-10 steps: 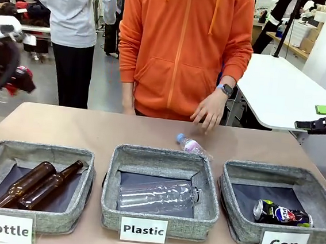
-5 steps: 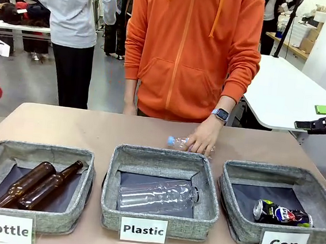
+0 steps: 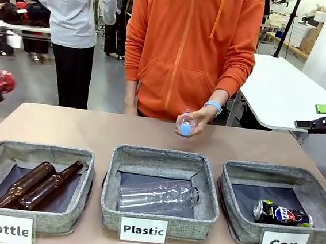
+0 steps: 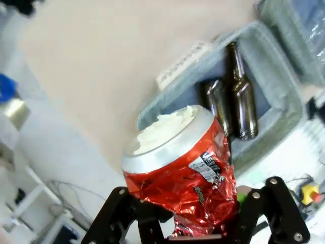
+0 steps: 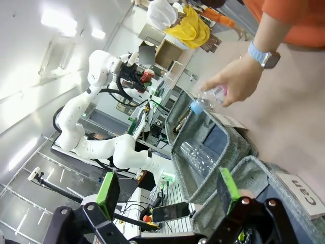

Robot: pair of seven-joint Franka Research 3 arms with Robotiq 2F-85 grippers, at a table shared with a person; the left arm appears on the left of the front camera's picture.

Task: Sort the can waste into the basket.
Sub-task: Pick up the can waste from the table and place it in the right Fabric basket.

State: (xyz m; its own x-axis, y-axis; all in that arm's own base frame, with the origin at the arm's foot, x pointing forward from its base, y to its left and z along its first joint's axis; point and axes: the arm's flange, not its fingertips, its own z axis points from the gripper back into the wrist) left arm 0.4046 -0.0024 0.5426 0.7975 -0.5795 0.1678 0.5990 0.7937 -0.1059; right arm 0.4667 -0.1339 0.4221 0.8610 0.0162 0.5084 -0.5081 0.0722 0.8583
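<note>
Gripping the crushed red can between closed-in fingers, the left gripper is filling the bottom centre of the left wrist view; in the front view that can is showing at the far left edge, above the table. At lower right, the dark can is lying inside the basket labelled "Can". In its own wrist view, the right gripper is spreading its green-padded fingers wide, holding nothing. At upper centre, the person's hand is holding a small clear bottle.
</note>
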